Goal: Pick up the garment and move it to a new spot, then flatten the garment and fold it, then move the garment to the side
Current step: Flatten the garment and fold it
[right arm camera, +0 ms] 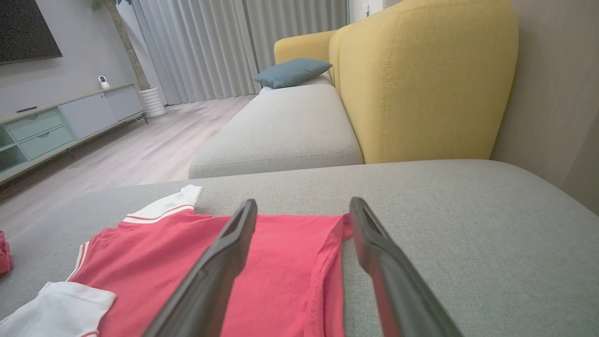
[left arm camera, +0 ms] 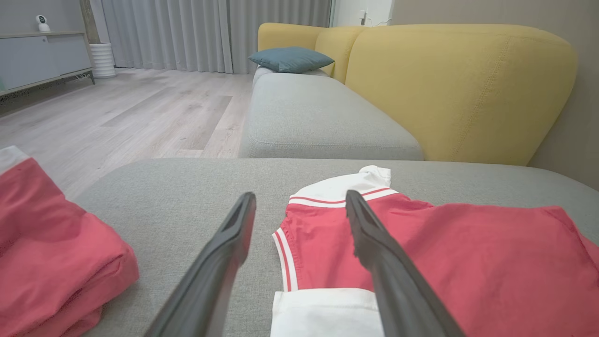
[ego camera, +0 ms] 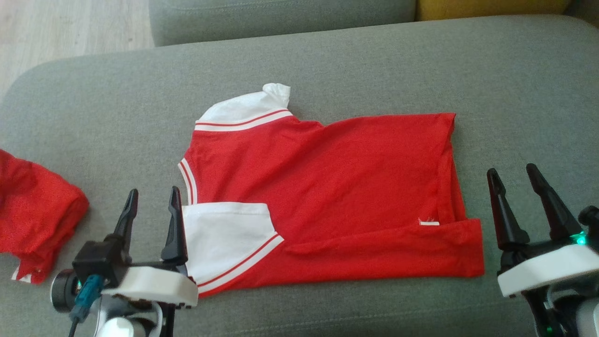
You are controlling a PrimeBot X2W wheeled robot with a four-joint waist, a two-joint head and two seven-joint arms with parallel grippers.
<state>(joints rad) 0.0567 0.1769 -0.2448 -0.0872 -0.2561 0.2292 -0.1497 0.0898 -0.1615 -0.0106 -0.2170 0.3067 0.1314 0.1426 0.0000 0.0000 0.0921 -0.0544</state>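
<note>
Red garment (ego camera: 327, 187) with white sleeves and striped trim lies spread flat on the grey sofa cushion (ego camera: 374, 61), roughly centred. A folded band of cloth runs along its near edge. One white sleeve (ego camera: 224, 243) lies folded over the near-left corner. The other sleeve (ego camera: 252, 105) sticks out at the far left, its tip bunched.

Left gripper (ego camera: 154, 191): jaws wide apart, nothing between them. It sits at the garment's left edge, its inner finger over the near white sleeve. Cannot tell whether it touches the cloth.

Right gripper (ego camera: 511, 169): jaws wide apart, empty, just beside the garment's right hem, over bare cushion.

Second red cloth (ego camera: 32, 220), folded in a heap, sits at the cushion's left end, apart from the garment.

Beyond the cushion: yellow backrest (left arm camera: 458, 89) and blue pillow (left arm camera: 290, 58).
</note>
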